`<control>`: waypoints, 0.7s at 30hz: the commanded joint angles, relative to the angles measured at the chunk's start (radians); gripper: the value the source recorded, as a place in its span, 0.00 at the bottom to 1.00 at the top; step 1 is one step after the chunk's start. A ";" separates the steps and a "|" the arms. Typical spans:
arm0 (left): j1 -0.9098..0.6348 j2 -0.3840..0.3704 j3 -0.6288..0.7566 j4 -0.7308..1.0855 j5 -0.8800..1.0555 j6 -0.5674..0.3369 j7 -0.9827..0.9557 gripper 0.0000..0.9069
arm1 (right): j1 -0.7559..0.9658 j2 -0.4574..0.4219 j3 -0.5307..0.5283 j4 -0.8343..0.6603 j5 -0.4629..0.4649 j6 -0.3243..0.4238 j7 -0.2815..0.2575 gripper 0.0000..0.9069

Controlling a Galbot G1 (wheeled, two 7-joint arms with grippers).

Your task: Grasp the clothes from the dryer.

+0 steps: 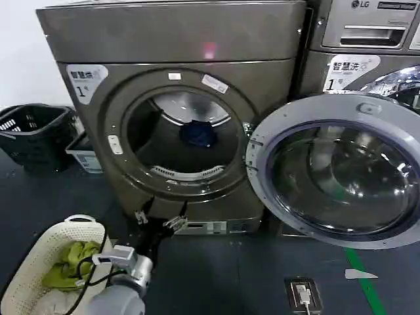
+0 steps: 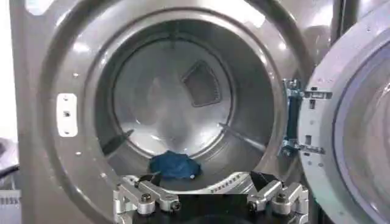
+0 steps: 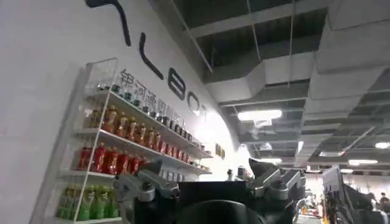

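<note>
The dryer [image 1: 170,46] stands with its round door [image 1: 341,170] swung open to the right. The clothes [image 1: 198,133], a small dark blue bundle, lie on the floor of the drum toward the back. My left gripper [image 1: 157,220] hangs low in front of the dryer's base, below the drum mouth, open and holding nothing. In the left wrist view the clothes [image 2: 175,165] sit just beyond the open left gripper [image 2: 201,182], well apart from it. The right gripper [image 3: 198,176] is open and empty, pointing up at a ceiling and a wall shelf of bottles.
A white basket [image 1: 20,289] holding green cloth stands on the floor at the near left. A black basket [image 1: 33,131] and a small crate [image 1: 85,157] sit left of the dryer. An LG machine [image 1: 367,39] stands to the right. The open door takes up the right side.
</note>
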 commanded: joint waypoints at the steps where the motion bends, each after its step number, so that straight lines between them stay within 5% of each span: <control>1: -0.001 -0.002 0.001 0.004 0.003 -0.008 0.001 1.00 | 0.002 0.001 -0.003 0.001 0.002 0.014 -0.005 1.00; 21: -0.012 -0.001 -0.023 0.012 0.026 -0.030 -0.004 1.00 | 0.002 0.005 -0.027 0.000 0.038 0.170 -0.036 1.00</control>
